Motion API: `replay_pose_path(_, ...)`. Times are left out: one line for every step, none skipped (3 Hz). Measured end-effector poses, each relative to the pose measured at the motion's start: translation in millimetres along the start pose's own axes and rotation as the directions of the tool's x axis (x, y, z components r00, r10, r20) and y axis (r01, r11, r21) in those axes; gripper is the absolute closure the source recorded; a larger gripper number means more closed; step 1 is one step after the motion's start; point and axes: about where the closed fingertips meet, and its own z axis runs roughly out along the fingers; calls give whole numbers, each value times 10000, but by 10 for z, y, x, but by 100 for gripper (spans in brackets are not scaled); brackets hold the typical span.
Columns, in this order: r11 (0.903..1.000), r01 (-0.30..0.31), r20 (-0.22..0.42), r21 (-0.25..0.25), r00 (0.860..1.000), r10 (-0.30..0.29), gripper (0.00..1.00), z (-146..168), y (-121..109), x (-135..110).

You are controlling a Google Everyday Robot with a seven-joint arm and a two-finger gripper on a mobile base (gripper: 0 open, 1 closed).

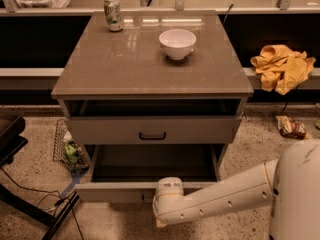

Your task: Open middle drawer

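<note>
**Mia:** What is closest to us?

**Ben:** The robot's white arm [225, 196]. It comes in from the bottom right and reaches left, low over the speckled floor [260, 146].

**Mia:** Where is the gripper?

**Ben:** The gripper [162, 198] is at the end of the arm. It is right up against the front of the middle drawer [110, 191], close to the middle of that front.

**Mia:** Is it wide or narrow? Is it holding something?

**Ben:** I cannot tell. The round white end of the arm hides that part.

**Mia:** And the middle drawer?

**Ben:** It is open. It sticks far out from the cabinet [135, 64], and you can look down into its wide, shallow, dark grey box.

**Mia:** What is above it?

**Ben:** The top drawer [110, 131], with a small black handle [152, 135]. It is much further back than the middle one. A dark gap shows between it and the cabinet's top.

**Mia:** What is on top?

**Ben:** A white bowl [177, 43] stands upright toward the back. A can [113, 14] stands at the back left corner, well apart from the bowl.

**Mia:** Anything at the sides?

**Ben:** A wire basket [67, 144] is on the floor to the left. A yellow cloth [282, 66] lies crumpled on a ledge to the right.
</note>
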Motion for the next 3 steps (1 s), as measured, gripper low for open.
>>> replay_pose_path(10000, 30, -44, 29, 10000, -30, 7, -21, -16, -5)
replay_pose_path(10000, 31, -45, 29, 10000, -31, 30, -21, -17, -5)
replay_pose_path(9984, 431, -680, 380, 9969, -404, 53, -302, -228, -97)
